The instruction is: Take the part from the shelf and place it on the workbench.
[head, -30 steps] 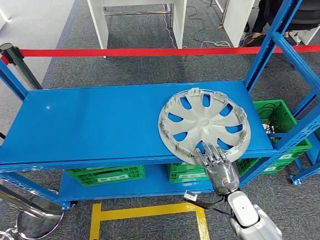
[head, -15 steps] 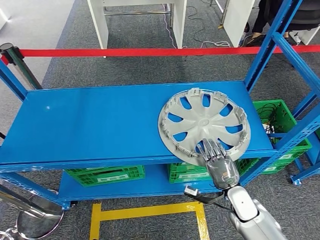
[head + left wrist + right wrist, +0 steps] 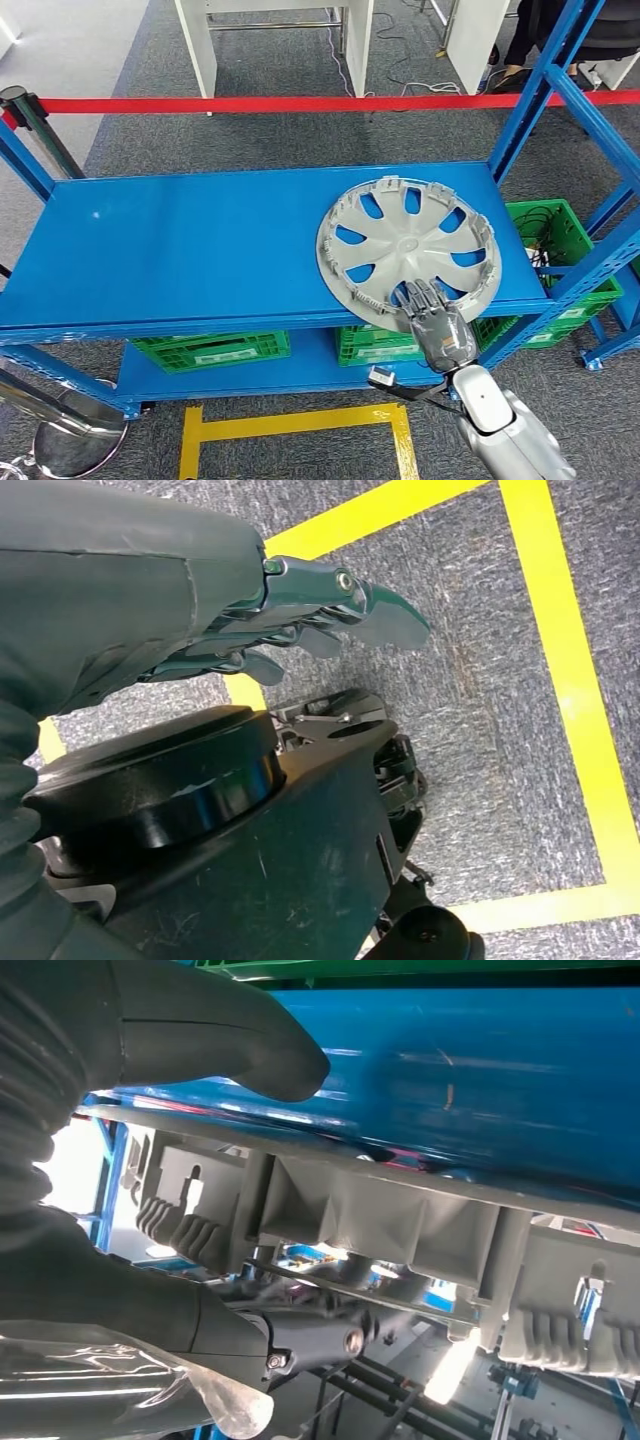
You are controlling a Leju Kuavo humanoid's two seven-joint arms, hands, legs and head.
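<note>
- Grey plastic wheel cover lies flat on top blue shelf, right half, near front edge; its near rim sticks out a bit past shelf edge.
- R hand at cover's near rim, fingers lying over the rim top.
- R wrist view: thumb on one side of the rim, dark fingers on the other; can't tell if the grip is closed tight.
- L hand hangs over grey carpet w/ yellow tape, fingers loosely curled, close together, holding nothing.
- Green crates on lower shelf; red barrier tape behind.
</note>
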